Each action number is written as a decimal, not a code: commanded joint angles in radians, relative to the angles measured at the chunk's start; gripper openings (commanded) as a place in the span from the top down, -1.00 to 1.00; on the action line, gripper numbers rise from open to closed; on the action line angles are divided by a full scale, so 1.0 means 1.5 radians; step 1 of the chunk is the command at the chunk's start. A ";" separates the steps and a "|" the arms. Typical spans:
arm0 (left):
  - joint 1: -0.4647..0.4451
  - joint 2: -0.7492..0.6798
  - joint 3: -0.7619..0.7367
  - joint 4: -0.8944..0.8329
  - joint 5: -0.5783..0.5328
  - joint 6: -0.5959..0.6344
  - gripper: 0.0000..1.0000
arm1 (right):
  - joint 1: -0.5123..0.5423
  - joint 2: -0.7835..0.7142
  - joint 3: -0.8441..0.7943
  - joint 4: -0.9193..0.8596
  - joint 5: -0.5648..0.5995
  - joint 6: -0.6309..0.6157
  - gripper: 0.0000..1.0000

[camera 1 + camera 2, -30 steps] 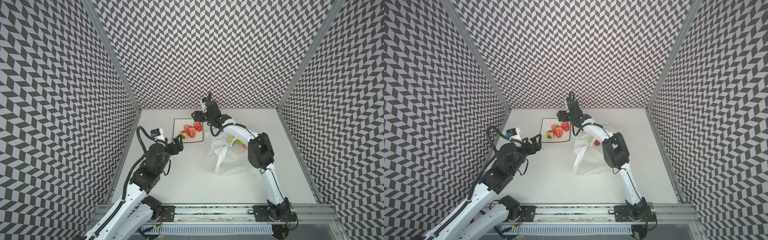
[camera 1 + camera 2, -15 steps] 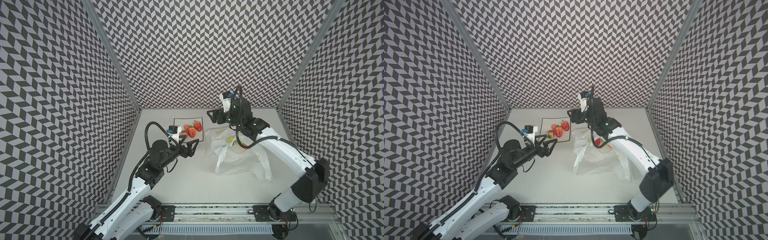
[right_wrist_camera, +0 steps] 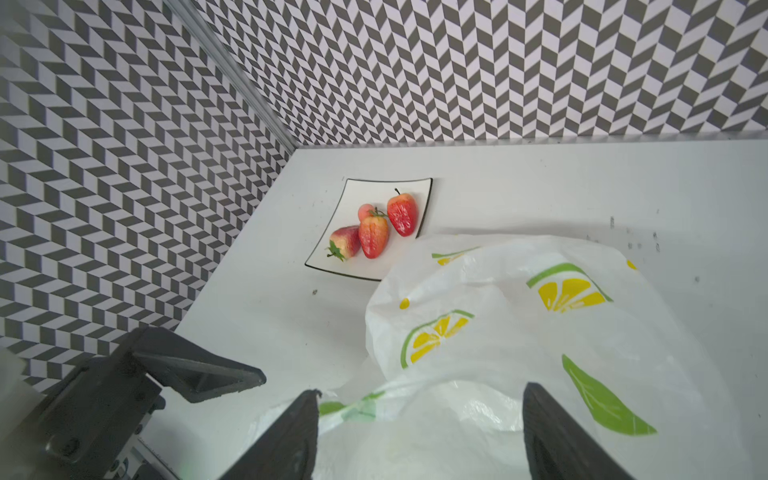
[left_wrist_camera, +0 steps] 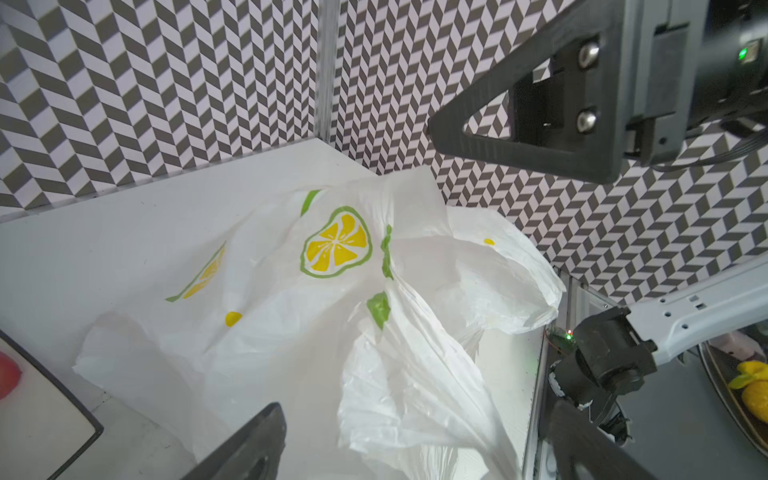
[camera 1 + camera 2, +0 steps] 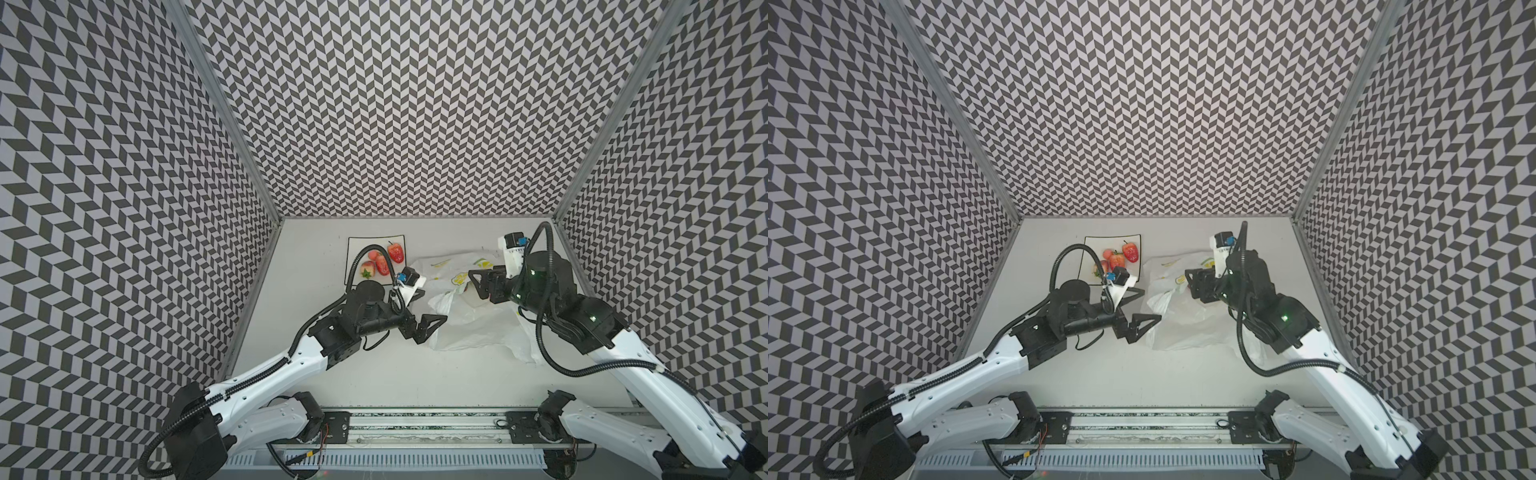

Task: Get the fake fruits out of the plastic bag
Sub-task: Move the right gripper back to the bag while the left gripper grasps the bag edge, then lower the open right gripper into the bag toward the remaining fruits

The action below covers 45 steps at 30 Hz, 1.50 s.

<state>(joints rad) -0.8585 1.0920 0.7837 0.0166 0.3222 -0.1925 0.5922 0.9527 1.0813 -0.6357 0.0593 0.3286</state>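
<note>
Four fake fruits (image 5: 380, 262) are lying on the plate (image 5: 355, 246) at eleven o'clock — left gripper (image 5: 432, 329) and right gripper (image 5: 476, 285), jaws gaping empty, are swinging back to the plastic bag (image 5: 469, 330) at two o'clock for more.

Crumpled white plastic bag (image 5: 473, 324); red strawberries (image 3: 374, 237) clustered just beside.

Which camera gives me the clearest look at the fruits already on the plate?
The right wrist view: all four fruits lie unobstructed on the plate. In both top views they are small, and in a top view the left arm's cable crosses them. The left wrist view catches only a red sliver at its edge.
</note>
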 commanded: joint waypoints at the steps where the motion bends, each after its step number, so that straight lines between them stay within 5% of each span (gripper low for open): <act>1: -0.016 0.019 0.031 -0.018 -0.028 0.032 -1.00 | -0.003 -0.037 -0.022 -0.029 0.030 0.030 -0.49; 8: -0.035 0.080 0.068 -0.068 -0.071 0.036 -0.76 | -0.003 -0.097 -0.053 -0.042 0.015 0.011 -0.39; 14: -0.034 0.096 0.070 -0.057 -0.113 0.003 0.14 | 0.012 -0.135 -0.104 -0.008 -0.074 -0.028 -0.21; 22: -0.035 0.081 0.052 -0.007 -0.135 -0.043 0.96 | 0.118 -0.136 -0.181 0.075 -0.082 -0.023 -0.11; 28: -0.033 0.068 0.038 0.027 -0.155 -0.071 1.00 | 0.141 -0.103 -0.309 0.212 -0.113 0.051 -0.05; 32: -0.035 0.066 0.030 0.038 -0.151 -0.085 1.00 | 0.140 -0.060 -0.344 0.281 -0.041 0.099 0.08; 45: -0.035 0.058 0.029 0.042 -0.143 -0.088 1.00 | 0.111 0.202 -0.297 0.400 0.048 0.346 -0.01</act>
<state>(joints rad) -0.9035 1.2011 0.8337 0.0513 0.1078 -0.3157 0.7834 1.2118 0.5995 -0.1379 0.0887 0.7166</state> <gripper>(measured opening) 0.047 0.506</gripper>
